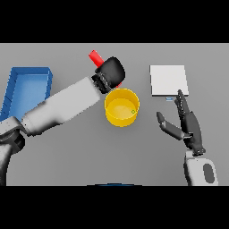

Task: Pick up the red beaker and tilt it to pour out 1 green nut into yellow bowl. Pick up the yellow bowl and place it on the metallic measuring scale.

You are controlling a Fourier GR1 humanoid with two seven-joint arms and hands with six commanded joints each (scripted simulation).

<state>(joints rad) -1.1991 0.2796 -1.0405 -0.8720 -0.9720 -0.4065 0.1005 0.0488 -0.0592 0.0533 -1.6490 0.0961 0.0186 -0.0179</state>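
Head view, looking down on a grey table (67, 161). Biggest thing is the table itself. At nine o'clock, near the left edge, sits a blue tray (27, 87). At about two o'clock lies the scale (168, 80), a flat pale square plate.

Just above centre stands the yellow bowl (121, 107), round and open at the top. One small green nut (133, 112) rests inside it, near its right wall.

The left arm reaches in from eight o'clock toward the middle. Its left hand (112, 74) is curled around the red beaker (95, 57), which it holds at about twelve o'clock, just past the far rim of the bowl. The beaker is tilted, its long axis running from eleven o'clock down toward five o'clock; its mouth is hidden behind the hand.

The right hand (185, 120) hovers at three o'clock, fingers straight and spread, holding nothing. It sits right of the bowl and just below the scale, with the bowl lying at nine o'clock from its fingers. It looks the nearer free hand for lifting the bowl, and the scale lies just beyond its fingertips at twelve o'clock.
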